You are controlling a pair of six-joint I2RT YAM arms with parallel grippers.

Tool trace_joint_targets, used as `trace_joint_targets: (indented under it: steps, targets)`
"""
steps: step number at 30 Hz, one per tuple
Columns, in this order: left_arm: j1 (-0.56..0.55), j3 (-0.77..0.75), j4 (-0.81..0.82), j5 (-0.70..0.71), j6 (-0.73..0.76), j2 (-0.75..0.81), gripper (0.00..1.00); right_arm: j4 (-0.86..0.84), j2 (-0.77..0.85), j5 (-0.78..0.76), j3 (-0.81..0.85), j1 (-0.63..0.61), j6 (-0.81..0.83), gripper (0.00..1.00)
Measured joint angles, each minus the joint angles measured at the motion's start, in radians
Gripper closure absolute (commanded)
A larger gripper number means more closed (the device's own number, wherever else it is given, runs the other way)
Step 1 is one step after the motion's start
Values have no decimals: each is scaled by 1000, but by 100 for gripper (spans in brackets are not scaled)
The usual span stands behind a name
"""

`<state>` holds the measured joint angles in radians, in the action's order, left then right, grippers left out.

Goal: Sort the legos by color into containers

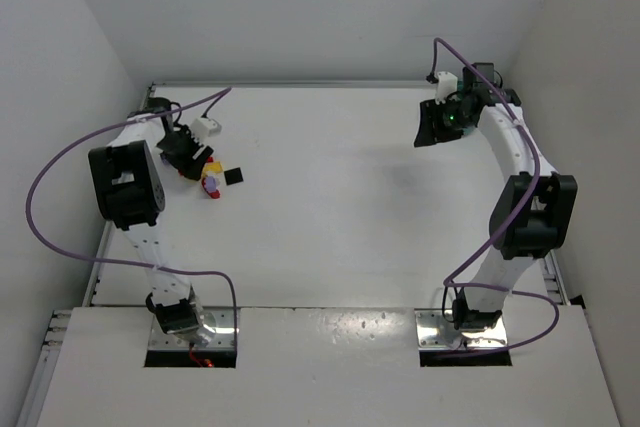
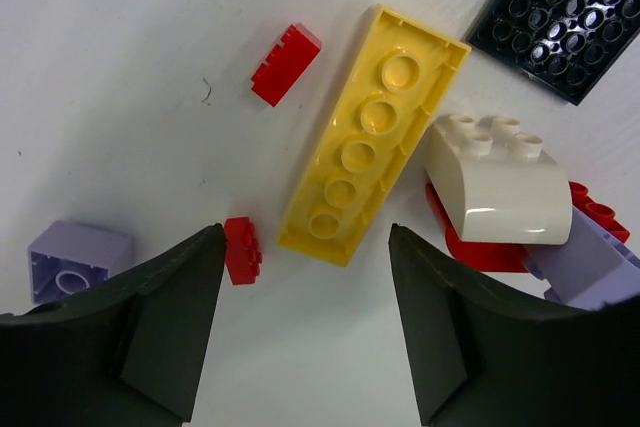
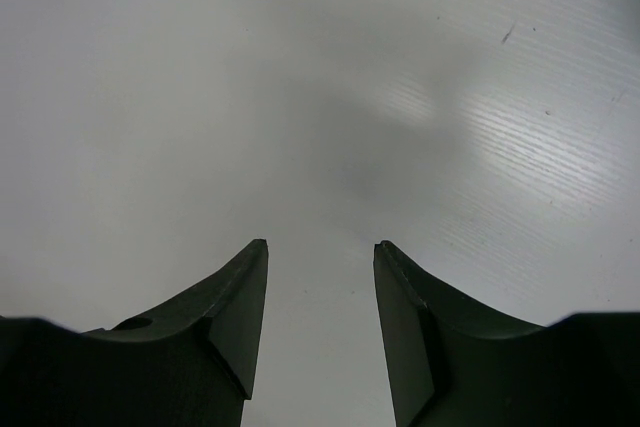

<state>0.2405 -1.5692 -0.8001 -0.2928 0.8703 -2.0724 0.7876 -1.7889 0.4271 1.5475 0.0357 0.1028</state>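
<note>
- The left jaws are spread apart and pinch nothing, low over the white table (image 2: 120, 67).
- A long yellow plastic plate (image 2: 372, 137) lies hollow side up, ahead of the gap between these jaws.
- A small red plastic brick (image 2: 241, 249) lies just beside the tip of the jaw at the left of the wrist view.
- A whitish rounded plastic brick (image 2: 497, 182) lies ahead of the other jaw.
- The right jaws are also spread, pinching nothing.
</note>
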Motion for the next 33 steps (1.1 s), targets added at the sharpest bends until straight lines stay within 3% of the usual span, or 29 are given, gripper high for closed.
trace_joint_targets:
  steps: [4, 11, 23, 27, 31, 33]
  targets:
    - [-18, 1, 9, 4, 24, -9, 33, 0, 0, 0, 0, -6, 0, 53]
    - [-50, 19, 36, 0, 47, -10, 53, 4, 0, 1, 0, -22, 0, 53]
    - [-51, 184, 163, 8, 76, 69, 79, 4, 3, 81, -55, -61, -45, 53]
    - [-49, 292, 166, -15, 70, 153, 81, -85, 80, 177, -230, -84, -170, 43]
    - [-54, 348, 134, -82, 27, 281, 82, -146, 145, 243, -314, -122, -294, 21]
    - [-72, 348, 137, -111, -2, 364, 82, -183, 154, 271, -312, -140, -330, 19]
